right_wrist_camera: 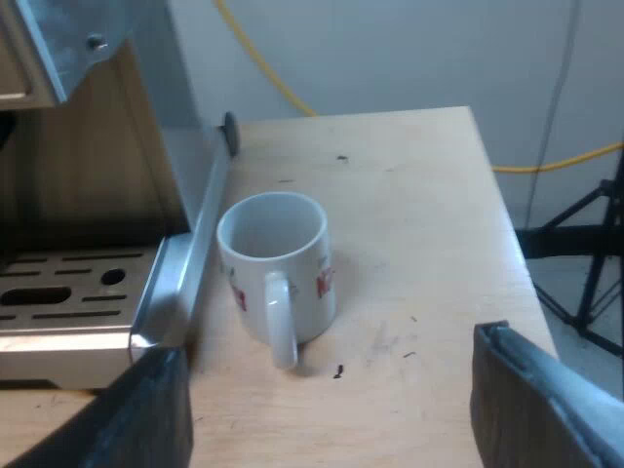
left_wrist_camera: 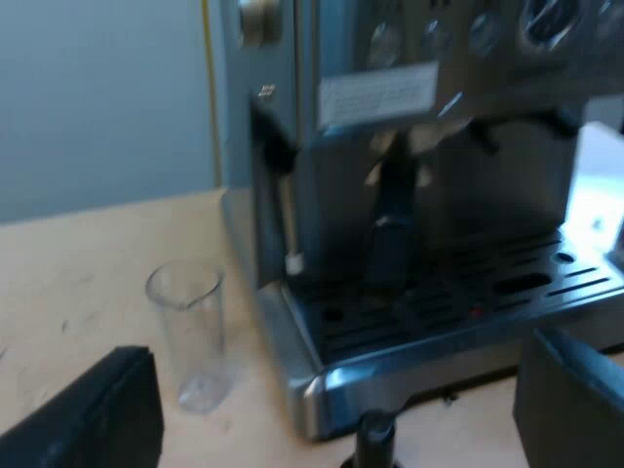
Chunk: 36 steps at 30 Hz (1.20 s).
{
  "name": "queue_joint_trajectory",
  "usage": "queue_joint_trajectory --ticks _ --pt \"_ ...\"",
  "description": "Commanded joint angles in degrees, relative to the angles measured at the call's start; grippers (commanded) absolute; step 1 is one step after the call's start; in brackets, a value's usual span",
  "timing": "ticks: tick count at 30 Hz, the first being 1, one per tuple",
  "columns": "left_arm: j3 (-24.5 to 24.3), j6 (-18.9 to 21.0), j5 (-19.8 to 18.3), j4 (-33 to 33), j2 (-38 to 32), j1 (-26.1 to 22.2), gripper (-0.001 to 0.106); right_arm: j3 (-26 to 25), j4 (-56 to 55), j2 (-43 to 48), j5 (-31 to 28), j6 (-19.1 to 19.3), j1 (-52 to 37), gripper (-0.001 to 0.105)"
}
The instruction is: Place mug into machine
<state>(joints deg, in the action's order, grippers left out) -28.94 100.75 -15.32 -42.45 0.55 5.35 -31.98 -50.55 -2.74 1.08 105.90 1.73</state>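
Now right gripper (right_wrist_camera: 331, 375) spread wide and empty, facing upright mug (right_wrist_camera: 278, 263) on table (right_wrist_camera: 409, 195) just beside drip tray (right_wrist_camera: 156, 297) of espresso machine (left_wrist_camera: 409, 175), left gripper (left_wrist_camera: 341, 366) likewise wide near measuring glass (left_wrist_camera: 190, 331).

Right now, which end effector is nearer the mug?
Right. The right end effector hangs open just short of the mug, handle facing it, beside the espresso machine. The left end effector faces the machine's front, near the measuring glass.

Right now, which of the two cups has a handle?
The white mug, standing upright beside the machine's drip tray. The clear measuring glass has none.
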Motion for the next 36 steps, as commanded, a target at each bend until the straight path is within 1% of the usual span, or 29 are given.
queue_joint_trajectory --ticks 1,3,5,7,9,11,13,15,21,22,23,25,26,28,30,32,33,34,35,36 --pt "-0.25 0.61 -4.42 4.92 3.46 0.36 0.08 -0.1 3.12 -2.66 1.91 1.54 -0.05 0.062" --pt "-0.25 0.61 -5.96 7.14 5.55 1.21 0.08 -0.1 4.3 -4.16 2.71 2.45 -0.05 0.062" --pt "-0.25 0.61 -6.43 9.21 7.83 2.52 0.08 -0.1 5.79 -6.01 3.4 2.76 -0.05 0.062" --pt "-0.25 0.61 -6.42 11.68 10.5 5.24 0.08 -0.1 7.57 -8.32 4.96 3.68 -0.05 0.062" --pt "-0.25 0.61 -6.42 13.65 12.46 7.41 0.079 -0.1 8.91 -9.96 6.13 3.69 -0.05 0.062" --pt "-0.25 0.61 -6.42 15.32 14.74 9.84 0.077 -0.1 9.93 -11.85 6.85 3.69 -0.05 0.062" --pt "-0.25 0.61 -6.42 17.85 18.12 13.07 0.072 -0.1 11.21 -14.29 6.89 3.69 -0.05 0.062" --pt "-0.25 0.61 -6.42 19.74 20.47 14.96 0.069 -0.1 12.07 -15.99 7.02 3.69 -0.05 0.062" --pt "-0.25 0.61 -6.42 27.84 29.24 22.88 0.068 0.39 14.82 -20.57 10.13 3.69 -0.05 0.062" --pt "-0.25 0.61 -6.31 29.68 31.4 24.82 0.068 0.41 14.82 -21.5 10.42 3.69 -0.05 0.062" --pt "-0.25 0.61 -6.25 30.8 32.48 25.36 0.068 0.41 14.82 -21.95 10.42 3.69 -0.05 0.062" --pt "-0.25 0.71 -5.85 33.86 36.4 28.24 0.068 0.51 14.82 -23.65 10.41 3.69 -0.05 0.062" --pt "-0.25 0.74 -5.85 34.35 37.15 28.95 0.068 0.51 14.82 -24.1 10.41 3.69 -0.05 0.062" --pt "-0.25 1.01 -4.79 37.68 41.38 31.46 0.068 0.51 14.82 -25.79 10.41 3.69 -0.05 0.062" --pt "-0.25 1.01 -3.95 40.1 44.32 32.7 0.068 0.51 14.82 -27.26 10.41 3.69 -0.05 0.062" --pt "-0.25 1.01 -3.96 42.45 46.91 33.55 0.068 0.51 14.82 -28.44 10.41 3.69 -0.05 0.062" --pt "-0.25 1.94 -3.63 43.62 48.79 33.82 0.068 0.51 14.82 -29.34 10.41 3.69 -0.05 0.062" --pt "-0.25 4.37 -3.3 45.05 50.56 33.79 0.068 0.51 14.82 -30.4 10.41 3.69 -0.05 0.062" --pt "-0.25 5.2 -3.26 45.75 51.42 33.8 0.068 0.51 14.82 -30.92 10.41 3.69 -0.05 0.062" --pt "-0.25 7.01 -3.26 46.98 53.06 33.8 0.068 0.51 14.82 -31.82 10.41 3.69 -0.05 0.062"
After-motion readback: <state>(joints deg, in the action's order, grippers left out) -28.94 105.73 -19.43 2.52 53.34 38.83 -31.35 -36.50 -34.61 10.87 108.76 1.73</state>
